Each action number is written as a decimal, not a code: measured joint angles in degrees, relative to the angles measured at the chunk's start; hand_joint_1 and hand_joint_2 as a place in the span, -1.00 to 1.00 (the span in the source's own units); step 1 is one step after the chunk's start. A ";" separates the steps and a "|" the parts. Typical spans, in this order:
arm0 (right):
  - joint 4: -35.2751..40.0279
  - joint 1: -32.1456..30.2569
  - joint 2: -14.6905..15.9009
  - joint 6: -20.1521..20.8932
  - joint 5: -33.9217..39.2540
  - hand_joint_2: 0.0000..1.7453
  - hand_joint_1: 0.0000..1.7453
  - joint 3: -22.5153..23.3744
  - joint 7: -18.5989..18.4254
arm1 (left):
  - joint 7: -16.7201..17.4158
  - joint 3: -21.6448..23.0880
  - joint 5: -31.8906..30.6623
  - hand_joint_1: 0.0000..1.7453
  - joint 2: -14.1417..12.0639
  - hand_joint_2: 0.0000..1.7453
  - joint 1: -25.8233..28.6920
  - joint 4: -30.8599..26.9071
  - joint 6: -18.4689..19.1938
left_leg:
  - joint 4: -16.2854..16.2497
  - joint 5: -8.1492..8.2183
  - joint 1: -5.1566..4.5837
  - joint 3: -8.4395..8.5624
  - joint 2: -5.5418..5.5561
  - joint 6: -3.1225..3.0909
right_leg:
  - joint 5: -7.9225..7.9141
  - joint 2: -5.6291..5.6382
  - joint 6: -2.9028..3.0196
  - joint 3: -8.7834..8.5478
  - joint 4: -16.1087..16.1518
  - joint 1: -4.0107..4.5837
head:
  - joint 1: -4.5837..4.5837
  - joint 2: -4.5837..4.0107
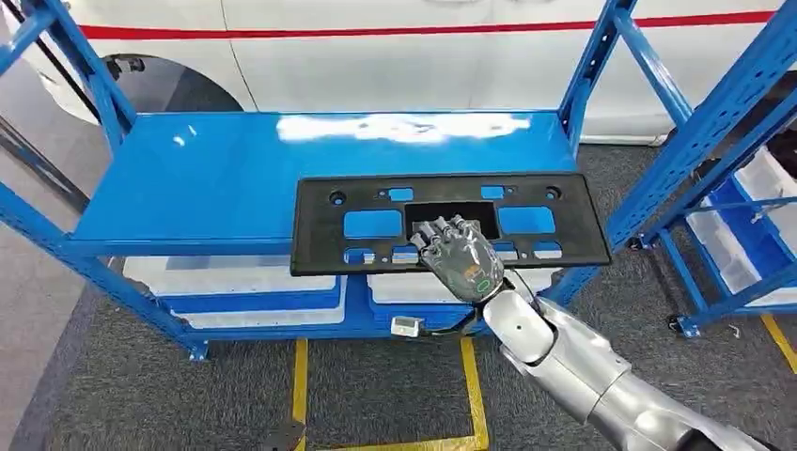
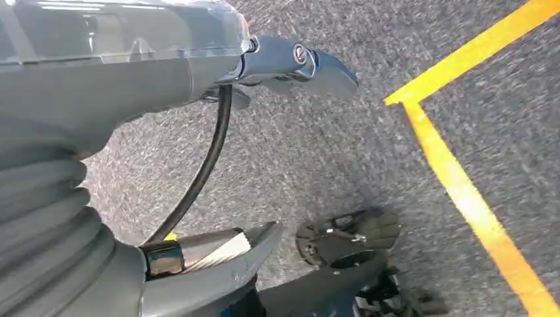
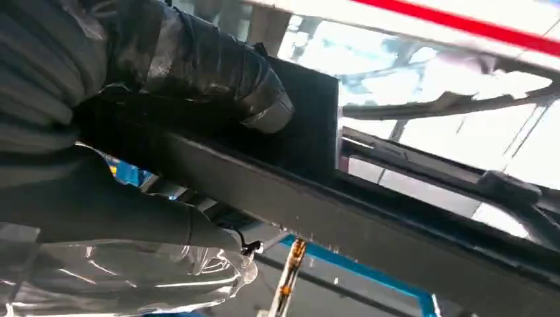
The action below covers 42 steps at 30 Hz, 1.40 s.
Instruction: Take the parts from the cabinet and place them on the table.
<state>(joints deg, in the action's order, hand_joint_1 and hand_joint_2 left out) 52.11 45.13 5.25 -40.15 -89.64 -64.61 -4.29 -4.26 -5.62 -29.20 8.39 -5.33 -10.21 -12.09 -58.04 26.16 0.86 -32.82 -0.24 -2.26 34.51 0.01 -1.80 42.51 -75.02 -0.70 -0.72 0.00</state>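
1. The blue shelf (image 1: 188, 188) stands on grey carpet, with white bins (image 1: 235, 282) on the level below.
2. The left hand (image 2: 290, 63) hangs over the carpet beside a yellow line (image 2: 462, 191); I cannot tell whether its fingers are closed.
3. The black panel (image 1: 376, 193) is held up in the air at the shelf's front edge.
4. The right hand (image 1: 461, 256) holds the panel's near edge, fingers on top, thumb underneath.

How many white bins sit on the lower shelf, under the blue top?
2 at least: one at left, one at right behind the right hand; more may be hidden under the top.
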 joint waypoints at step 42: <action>-0.50 -5.13 0.04 0.04 0.07 1.00 1.00 7.82 -0.87 | 0.13 -1.53 -2.80 -1.00 -1.01 1.00 0.62 -0.11 -0.09 | -1.50 -2.76 -0.45 -6.36 0.11 2.54 | -6.15 -0.35 3.19 -12.09 17.20 0.03 | 0.09 0.00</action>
<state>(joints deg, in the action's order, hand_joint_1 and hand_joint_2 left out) 51.60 40.00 5.29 -40.11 -89.57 -56.78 -5.16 -4.13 -7.15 -32.00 7.39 -4.72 -10.32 -12.17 -59.54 23.40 0.41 -39.18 -0.13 0.28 28.36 -0.34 1.38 30.42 -57.82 -0.67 -0.64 0.00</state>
